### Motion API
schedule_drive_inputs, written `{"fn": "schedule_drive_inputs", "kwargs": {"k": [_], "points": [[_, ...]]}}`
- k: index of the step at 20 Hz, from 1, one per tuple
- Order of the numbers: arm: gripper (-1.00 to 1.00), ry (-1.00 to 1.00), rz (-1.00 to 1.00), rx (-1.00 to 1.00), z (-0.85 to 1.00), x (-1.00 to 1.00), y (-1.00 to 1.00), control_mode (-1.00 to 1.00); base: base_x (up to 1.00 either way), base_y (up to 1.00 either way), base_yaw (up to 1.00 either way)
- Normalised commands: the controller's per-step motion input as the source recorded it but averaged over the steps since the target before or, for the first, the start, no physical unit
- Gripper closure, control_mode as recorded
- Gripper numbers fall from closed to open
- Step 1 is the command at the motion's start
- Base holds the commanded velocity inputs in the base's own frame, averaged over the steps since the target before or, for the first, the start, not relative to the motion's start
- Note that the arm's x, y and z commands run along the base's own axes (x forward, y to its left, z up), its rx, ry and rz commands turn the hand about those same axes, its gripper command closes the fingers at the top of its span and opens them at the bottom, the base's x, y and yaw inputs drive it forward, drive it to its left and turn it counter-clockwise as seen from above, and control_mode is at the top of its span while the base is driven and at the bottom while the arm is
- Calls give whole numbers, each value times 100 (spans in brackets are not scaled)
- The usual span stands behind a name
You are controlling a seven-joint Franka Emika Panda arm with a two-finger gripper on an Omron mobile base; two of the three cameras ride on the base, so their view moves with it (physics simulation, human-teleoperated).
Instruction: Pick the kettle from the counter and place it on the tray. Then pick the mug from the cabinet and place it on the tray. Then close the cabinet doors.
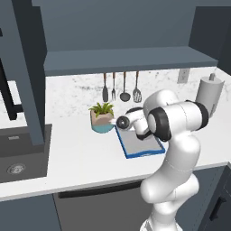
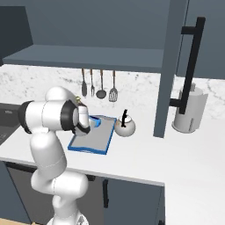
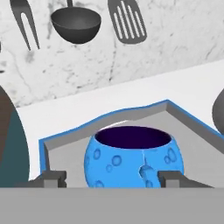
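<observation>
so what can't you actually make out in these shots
- Whether the mug rests on the tray: its base is cut off at the bottom of the hand view.
- Pincer grip: the fingertips flank the mug, contact unclear.
- Kettle in the left base view: the arm hides it.

mug [image 3: 133, 162] on tray [image 3: 183, 118]

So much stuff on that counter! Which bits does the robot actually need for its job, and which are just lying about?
Needed: kettle, tray, mug, cabinet, cabinet door, counter, gripper.

Lying about: plant pot, paper-towel roll, hanging utensils, sink.
</observation>
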Motion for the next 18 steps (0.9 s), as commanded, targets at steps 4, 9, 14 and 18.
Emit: {"fn": "schedule_drive_inputs", "kwargs": {"k": [4, 9, 14, 18], "points": [[-100, 0, 0, 0, -8, -33, 10, -100, 0, 0, 0], [-100, 0, 0, 1, 1, -31, 9, -100, 0, 0, 0], [-100, 0, 0, 0, 32, -43, 4, -100, 0, 0, 0], [-100, 0, 0, 0, 71, -47, -4, -100, 0, 0, 0]]}}
